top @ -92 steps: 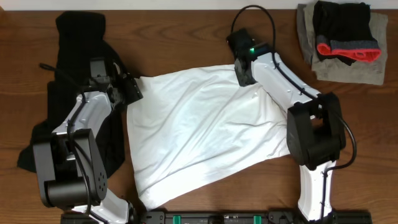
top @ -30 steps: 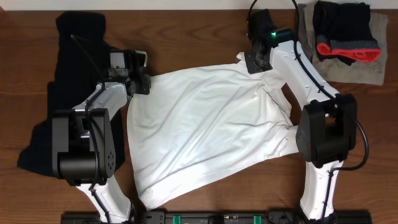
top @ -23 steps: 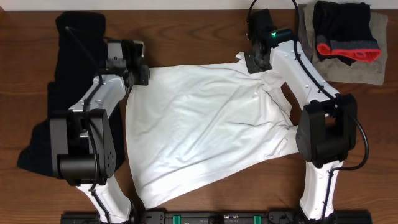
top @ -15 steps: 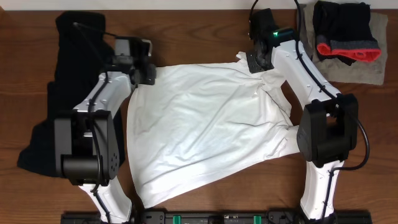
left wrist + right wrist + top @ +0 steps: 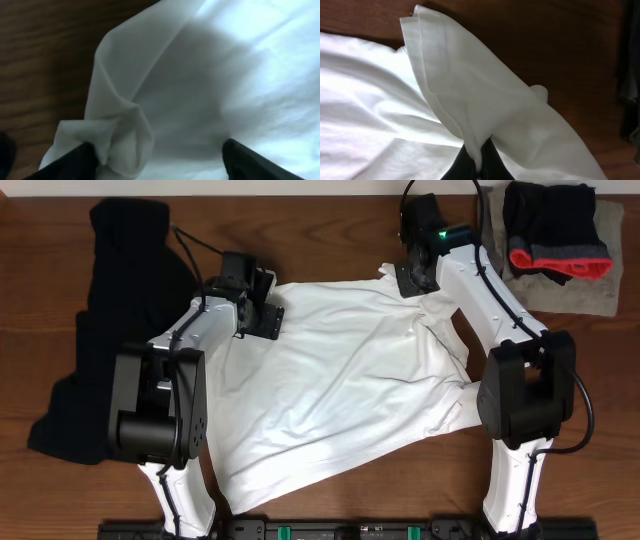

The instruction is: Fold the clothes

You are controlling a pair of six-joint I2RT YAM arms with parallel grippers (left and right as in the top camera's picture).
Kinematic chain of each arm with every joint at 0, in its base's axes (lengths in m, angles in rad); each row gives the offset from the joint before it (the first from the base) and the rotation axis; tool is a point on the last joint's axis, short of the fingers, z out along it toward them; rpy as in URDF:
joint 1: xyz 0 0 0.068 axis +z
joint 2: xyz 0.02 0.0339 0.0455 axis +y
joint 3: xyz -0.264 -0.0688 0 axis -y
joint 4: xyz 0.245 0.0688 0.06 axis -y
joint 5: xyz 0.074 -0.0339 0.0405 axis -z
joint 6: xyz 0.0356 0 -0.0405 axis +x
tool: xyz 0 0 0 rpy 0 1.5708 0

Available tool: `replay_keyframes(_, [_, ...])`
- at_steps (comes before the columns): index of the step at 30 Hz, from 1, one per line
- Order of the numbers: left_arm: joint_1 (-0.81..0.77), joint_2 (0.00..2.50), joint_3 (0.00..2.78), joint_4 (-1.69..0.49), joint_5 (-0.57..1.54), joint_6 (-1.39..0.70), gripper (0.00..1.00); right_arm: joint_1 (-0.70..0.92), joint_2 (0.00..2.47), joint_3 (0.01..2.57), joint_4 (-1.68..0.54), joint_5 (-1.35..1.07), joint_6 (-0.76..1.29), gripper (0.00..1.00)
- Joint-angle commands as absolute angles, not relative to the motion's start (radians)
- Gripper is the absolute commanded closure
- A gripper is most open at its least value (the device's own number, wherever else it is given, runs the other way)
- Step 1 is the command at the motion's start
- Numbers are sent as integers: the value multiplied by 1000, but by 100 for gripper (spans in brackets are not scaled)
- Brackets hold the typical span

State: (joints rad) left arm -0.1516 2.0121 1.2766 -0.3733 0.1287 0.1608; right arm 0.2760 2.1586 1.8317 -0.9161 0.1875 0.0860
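**White shirt spread flat, one corner pinched**

The white T-shirt point(image 5: 340, 390) lies spread on the table point(image 5: 320, 220). At its far right corner, the right gripper point(image 5: 408, 280) has its jaws pinching a raised fold. Over its far left corner, the left gripper point(image 5: 262, 318) has its jaws spread. The black hooded top point(image 5: 100, 330) lies just left of the shirt.

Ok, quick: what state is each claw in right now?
Left claw: open, fingers spread over the shirt.
Right claw: closed, pinching a fold of the shirt.
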Motion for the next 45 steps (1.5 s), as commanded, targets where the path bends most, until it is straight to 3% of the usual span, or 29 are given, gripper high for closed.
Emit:
replay_keyframes(1, [-136,1968,1303,-402,88,171,18,261,2128,1848,-910,175,73,99])
replay_keyframes(9, [-112,1875,1312,-396,85,171,17,261,2128,1848,-911,175,73,99])
replay_keyframes(22, [-68,1950,1312,-343,86,171,18,261,2128,1848,-916,175,73,99])
replay_keyframes(29, [-68,2019,1312,-304,97,171,30,261,2128,1848,-917,175,73,99])
replay_keyframes(38, [-67,2033,1312,-292,97,171,39,261,2128,1848,-915,175,73,99])
replay_keyframes(45, [-68,2033,1312,-282,97,171,69,261,2128,1848,-915,175,73,99])
